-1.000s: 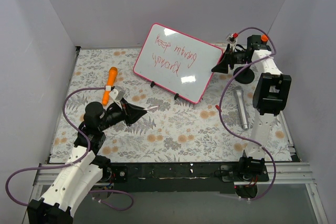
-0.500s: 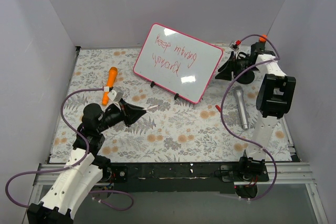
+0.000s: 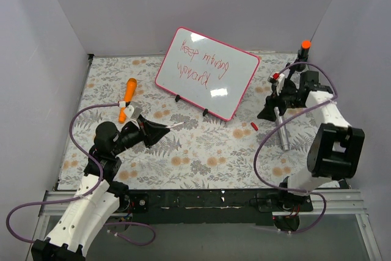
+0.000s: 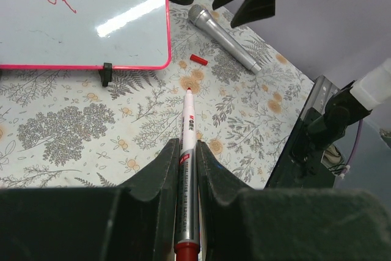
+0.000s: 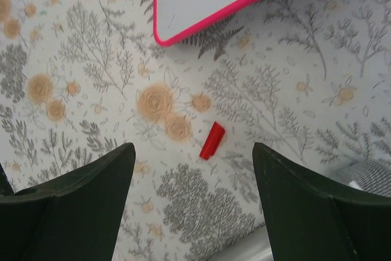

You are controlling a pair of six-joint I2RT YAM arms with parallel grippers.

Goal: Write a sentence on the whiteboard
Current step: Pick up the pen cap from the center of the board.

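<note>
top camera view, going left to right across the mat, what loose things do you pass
orange-handled tool → whiteboard → silver microphone. The small red cap and both claws are left out because they overlap these sideways.

Your bench (image 3: pixel 201 157) is covered with a cloth printed in grey ferns and orange flowers. Toward its left side lies an orange tool (image 3: pixel 129 95). On the right you have a silver microphone (image 3: pixel 283 134) lying flat, with a small red cap (image 3: pixel 254 126) near it on the cloth. Behind the microphone rises a thin black stand (image 3: pixel 305 45) with an orange tip. A red-tipped marker (image 4: pixel 188 145) points toward the cap.
</note>
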